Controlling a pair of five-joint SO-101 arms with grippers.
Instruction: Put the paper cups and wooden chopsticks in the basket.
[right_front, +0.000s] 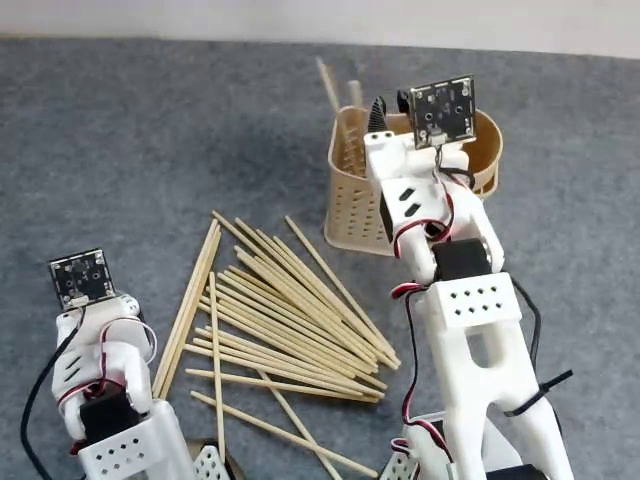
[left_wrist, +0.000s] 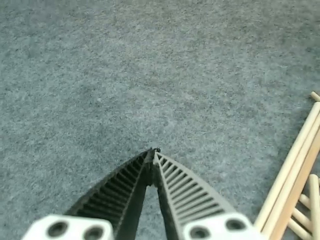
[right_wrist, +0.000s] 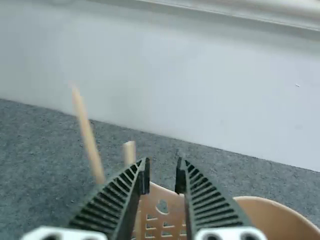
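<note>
Several wooden chopsticks (right_front: 290, 310) lie fanned out on the grey carpet between the two arms. A beige slotted basket (right_front: 350, 210) stands at the back, with two chopsticks (right_front: 330, 85) sticking up out of it and a brown paper cup (right_front: 490, 150) at its right side. My right gripper (right_wrist: 161, 172) hangs above the basket (right_wrist: 155, 220), narrowly open with nothing between its fingers; the upright chopsticks (right_wrist: 87, 135) rise just beside it. My left gripper (left_wrist: 152, 152) is shut and empty over bare carpet, left of the pile's outer sticks (left_wrist: 295, 175).
A white wall (right_wrist: 200, 90) runs along the carpet's far edge behind the basket. The right arm's white body (right_front: 470, 330) stretches over the right side of the carpet. Bare carpet lies left and behind the pile.
</note>
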